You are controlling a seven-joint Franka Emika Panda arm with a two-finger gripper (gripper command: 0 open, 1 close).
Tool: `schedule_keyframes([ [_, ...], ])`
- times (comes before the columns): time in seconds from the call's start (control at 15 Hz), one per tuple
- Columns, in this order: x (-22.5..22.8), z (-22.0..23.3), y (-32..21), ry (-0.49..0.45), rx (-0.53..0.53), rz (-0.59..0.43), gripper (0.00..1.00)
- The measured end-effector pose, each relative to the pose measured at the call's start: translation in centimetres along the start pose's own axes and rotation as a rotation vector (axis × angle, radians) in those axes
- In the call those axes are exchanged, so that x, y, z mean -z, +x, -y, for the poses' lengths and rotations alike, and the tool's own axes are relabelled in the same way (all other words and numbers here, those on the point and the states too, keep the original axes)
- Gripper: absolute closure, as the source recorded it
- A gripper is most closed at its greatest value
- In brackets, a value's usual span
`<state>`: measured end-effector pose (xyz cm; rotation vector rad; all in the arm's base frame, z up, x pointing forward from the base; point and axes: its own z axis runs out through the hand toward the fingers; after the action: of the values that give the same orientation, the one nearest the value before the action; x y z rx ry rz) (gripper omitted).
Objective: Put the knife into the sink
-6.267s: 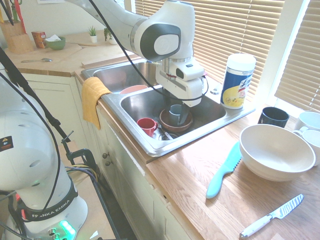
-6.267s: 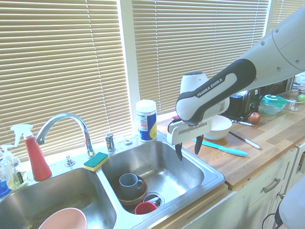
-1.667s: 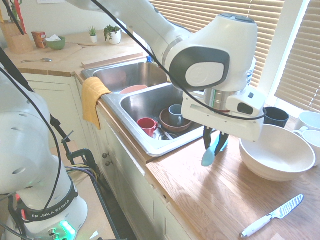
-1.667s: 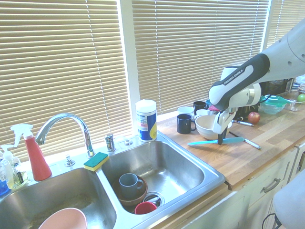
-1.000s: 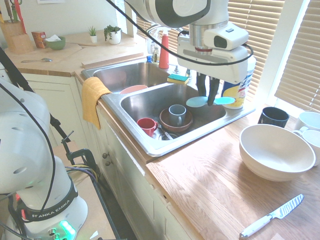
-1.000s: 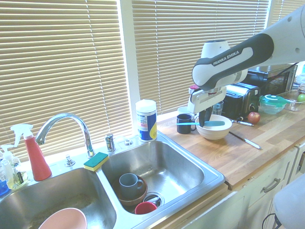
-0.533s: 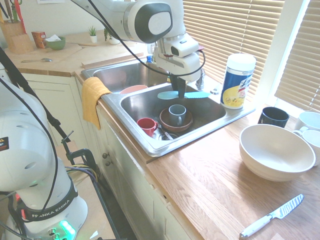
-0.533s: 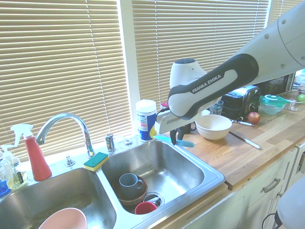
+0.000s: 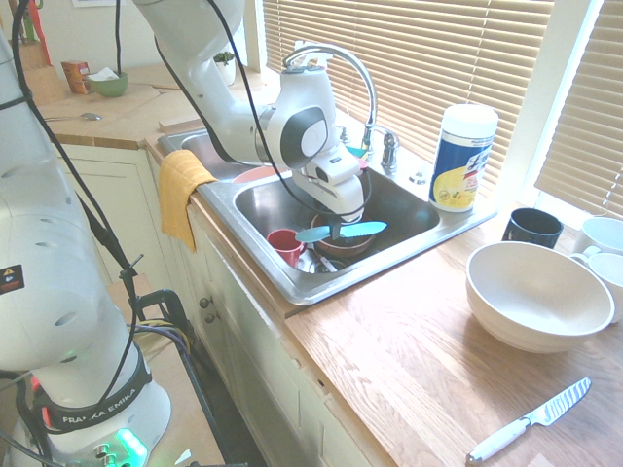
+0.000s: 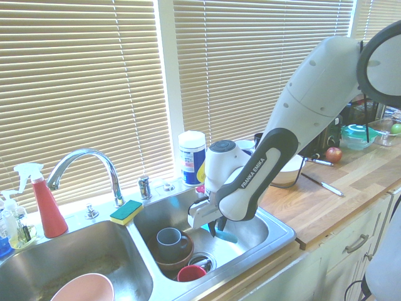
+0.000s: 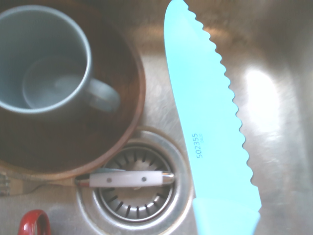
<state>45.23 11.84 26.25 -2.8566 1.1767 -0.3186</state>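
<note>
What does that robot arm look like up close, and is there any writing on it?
The arm is made of smooth, rounded glossy white shells with dark grey bands at the joints. One band reads FRANKA EMIKA in white letters. Black cables run along the outside. It ends in a white gripper with short dark fingers.

Colours in and around the sink

Knife (image 9: 341, 232) turquoise, small dark print on blade; sink (image 9: 409, 209) shiny steel; mug (image 11: 44, 61) grey-blue, inside brown bowl (image 11: 129, 112); cup (image 9: 285, 243) red; cloth (image 9: 180, 190) mustard yellow; big bowl (image 9: 538, 295) cream; sponge (image 10: 126, 211) yellow and green; counter (image 9: 409, 379) light wood grain.
</note>
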Motion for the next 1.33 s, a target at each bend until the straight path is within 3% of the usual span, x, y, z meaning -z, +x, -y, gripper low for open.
schedule_keyframes([
  [0.47,-6.9,1.6,0.7,-0.033,0.025,0.036,1.0],
  [0.53,-7.7,1.5,0.7,-0.037,0.023,0.045,0.0],
  [1.33,-9.8,0.8,-0.1,-0.041,0.015,0.076,0.0],
])
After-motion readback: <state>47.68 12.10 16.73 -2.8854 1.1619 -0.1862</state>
